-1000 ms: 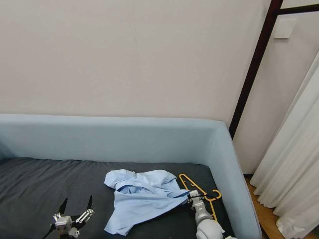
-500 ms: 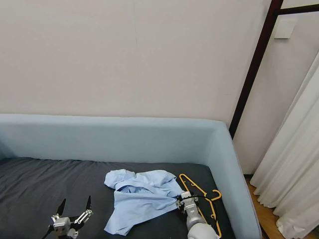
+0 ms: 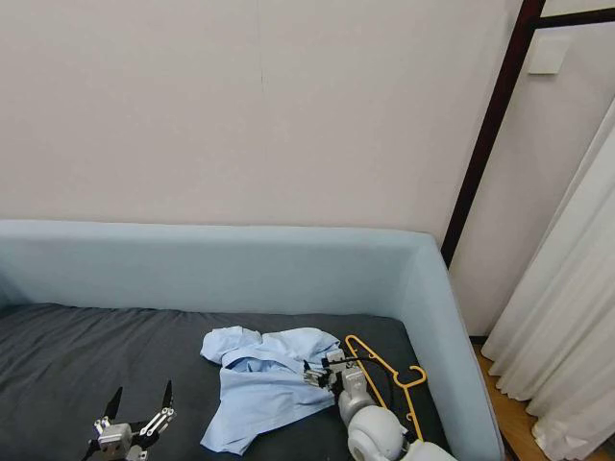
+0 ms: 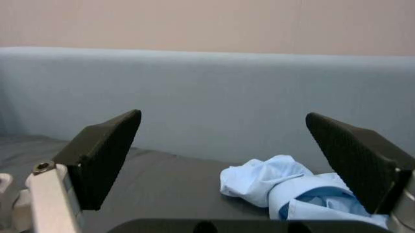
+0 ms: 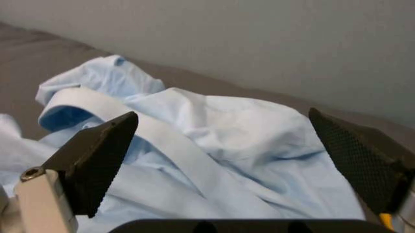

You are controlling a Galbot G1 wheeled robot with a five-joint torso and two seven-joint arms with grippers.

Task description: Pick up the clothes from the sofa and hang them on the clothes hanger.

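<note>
In the lower centre of the head view, the light blue shirt point(image 3: 264, 384) lies crumpled on the dark seat cushion point(image 3: 77, 355) of the sofa point(image 3: 240, 269); the right wrist view shows its collar band and folds point(image 5: 214, 145) close up, with the sofa's pale blue backrest behind. Just to the right of the shirt, an orange hanger point(image 3: 389, 370) lies flat on the cushion, its hook toward the right, near the sofa's armrest; whether its near end touches the cloth cannot be told. The right arm rises from the bottom edge and slants up and left, crossing in front of part of the hanger; the right claw point(image 3: 322, 370) sits at the shirt's right edge, its fingers point(image 5: 97, 160) spread wide to either side of the cloth and gripping nothing; whether they touch the fabric cannot be told. In the lower left of the frame, the left claw point(image 3: 142, 394) hangs over bare cushion, apart from the shirt, fingers splayed in a wide V and empty; its wrist view looks across at the shirt point(image 4: 279, 187). A pale wall point(image 3: 259, 115) stands behind; a dark door frame point(image 3: 490, 125) and white curtain point(image 3: 567, 336) stand at right.
</note>
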